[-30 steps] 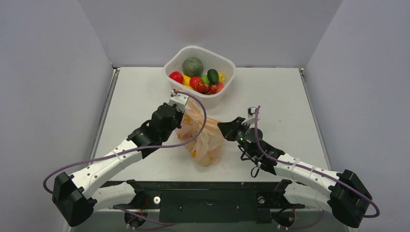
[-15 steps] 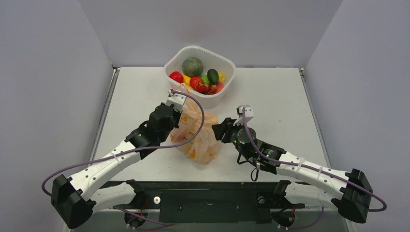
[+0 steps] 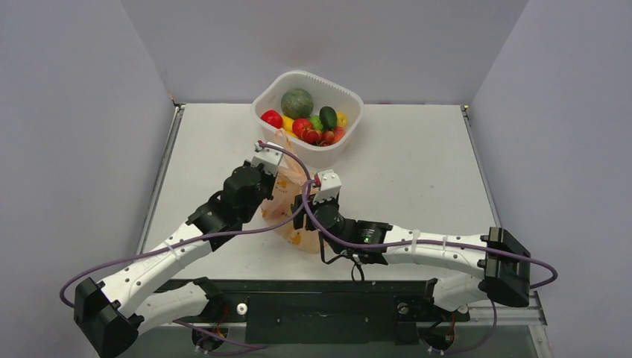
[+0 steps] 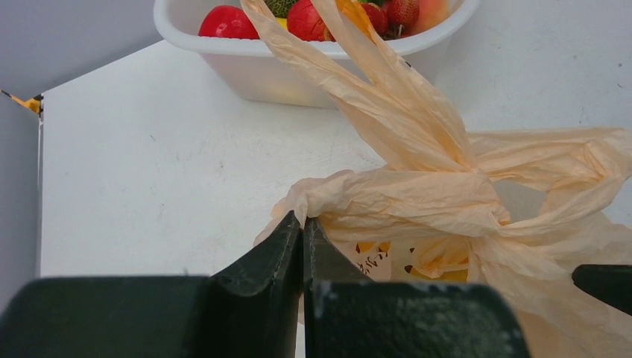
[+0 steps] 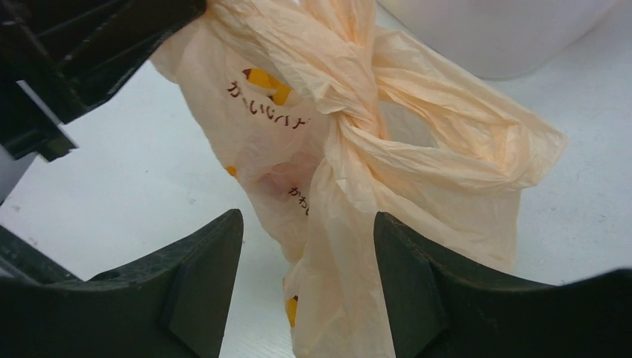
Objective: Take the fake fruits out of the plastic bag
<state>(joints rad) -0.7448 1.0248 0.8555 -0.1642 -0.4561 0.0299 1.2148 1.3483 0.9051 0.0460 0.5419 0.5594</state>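
Bright, even diffuse light, faint soft shadows, sheen on plastic bag [image 5: 417, 164], sharp focus

The plastic bag [image 5: 447, 171] carries small dark Japanese characters [image 5: 262, 104] printed on its side. One line is hard to read, as creases break it. Lower down a second scrap starts "かわ", and the rest is lost in the folds.

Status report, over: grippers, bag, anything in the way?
Left gripper shut, pinching plastic bag edge. Right gripper open, straddling its twisted neck. Contents unclear. White tub close behind.
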